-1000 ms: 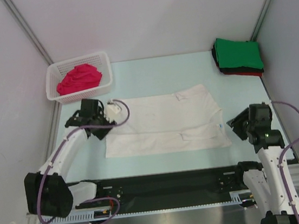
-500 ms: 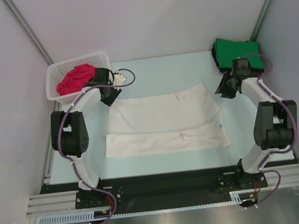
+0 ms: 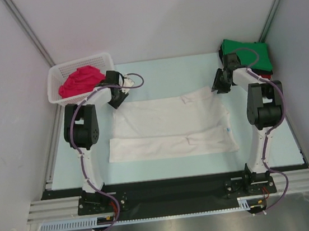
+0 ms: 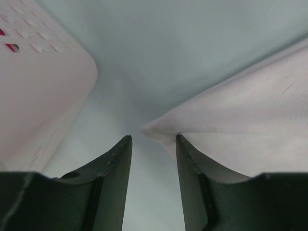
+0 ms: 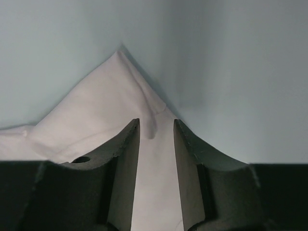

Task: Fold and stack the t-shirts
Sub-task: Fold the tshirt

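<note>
A white t-shirt [image 3: 170,126] lies partly folded on the pale table, its near strip folded over. My left gripper [image 3: 114,100] is open at the shirt's far left corner [image 4: 159,129], which lies just by the right finger. My right gripper [image 3: 217,87] is open over the far right corner [image 5: 120,91], with cloth between the fingers. A folded stack with a green t-shirt [image 3: 247,56] on top and red and dark edges below sits at the far right. A magenta-red t-shirt [image 3: 81,81] is bunched in the basket.
A white lattice basket [image 3: 55,85] stands at the far left, and its wall [image 4: 38,96] shows close beside my left gripper. Grey walls enclose the table on three sides. The arms' rail runs along the near edge.
Both arms have reached from the shirt's near side to its far corners. The left gripper has come down onto the left corner, and the right one has moved left onto the right corner.
</note>
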You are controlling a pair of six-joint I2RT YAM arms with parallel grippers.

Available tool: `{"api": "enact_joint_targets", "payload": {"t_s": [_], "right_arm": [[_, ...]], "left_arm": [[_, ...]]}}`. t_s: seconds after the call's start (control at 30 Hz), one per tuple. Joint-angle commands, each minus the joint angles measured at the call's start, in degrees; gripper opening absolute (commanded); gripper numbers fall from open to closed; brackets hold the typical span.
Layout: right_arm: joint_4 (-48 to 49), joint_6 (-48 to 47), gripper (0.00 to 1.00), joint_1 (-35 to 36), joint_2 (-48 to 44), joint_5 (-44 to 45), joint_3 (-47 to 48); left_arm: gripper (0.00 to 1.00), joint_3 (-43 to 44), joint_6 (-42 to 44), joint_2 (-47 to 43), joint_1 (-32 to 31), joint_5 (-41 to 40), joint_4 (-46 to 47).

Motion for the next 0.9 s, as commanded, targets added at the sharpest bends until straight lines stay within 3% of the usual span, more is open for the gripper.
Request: {"api": "enact_joint_targets", "payload": {"t_s": [0.0,0.2,0.4,0.5,0.57,0.63,0.87], "right_arm": [[-0.35,-0.87,0.39,-0.3,2.1,0.97,3.04],[-0.17,-0.69,0.32,1.72,3.07,-0.62,3.22],[-0.17,-1.48,0.33,3.3,2.02,2.54,3.57],[-1.14,-1.66,0.28,4.1,2.8,4.3,4.53],[-3.5,-1.66,0.33,4.36,3.68,6.24,6.2],[-4.74,-2.27,0.45,4.54,4.47,9.74,7.08],[-5.97,-6.57,0.39,7.7,3.95,19.59,8.67]], "left_arm": [[0.47,1.79,1.12,0.81,-0.05,-0.83,1.86],[0.47,1.44,1.03,0.2,-0.05,0.76,1.68],[0.47,1.26,1.91,-0.59,0.04,-0.12,1.86],[0.47,1.52,2.26,-0.24,0.21,-0.82,2.12],[0.47,1.79,2.26,0.02,0.21,-0.74,2.03],[0.47,1.79,2.35,-0.07,0.21,-0.65,1.94],[0.47,1.44,2.52,-0.42,0.3,-0.39,1.86]]}}
